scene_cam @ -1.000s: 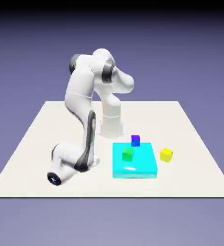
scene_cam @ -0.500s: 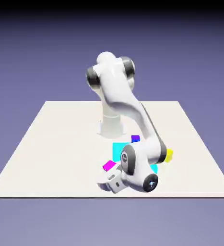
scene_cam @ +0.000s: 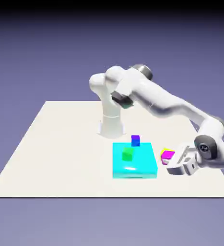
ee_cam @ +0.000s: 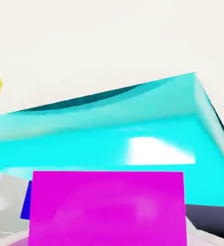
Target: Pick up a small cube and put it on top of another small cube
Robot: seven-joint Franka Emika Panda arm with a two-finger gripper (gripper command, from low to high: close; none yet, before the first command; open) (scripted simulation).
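Blue-violet backdrop, darkening to black along the top, surrounds a pale worktop point(scene_cam: 51, 153) in the exterior view. The white arm point(scene_cam: 157, 96) rises from its base near the far edge and stretches out to the exterior view's right, its dark-banded wrist low over that side of the worktop.

Next in size is the flat cyan block point(scene_cam: 137, 166), lying on the worktop near the middle, its top catching a bright glare. In the hand view it spans the picture almost from side to side.

The end effector point(scene_cam: 168, 161) is tilted well over, pointing towards the exterior view's left, and is closed on the magenta cube point(ee_cam: 108, 209). That cube fills the bottom middle of the hand view and hides the fingertips.

Among the small cubes, the yellow cube point(scene_cam: 164, 150) is mostly hidden behind the magenta one in the exterior view, with only a rim showing; whether the two touch I cannot tell. The green cube point(scene_cam: 127, 154) sits on the cyan block, and the blue cube point(scene_cam: 135, 141) is on top, at the block's far edge.
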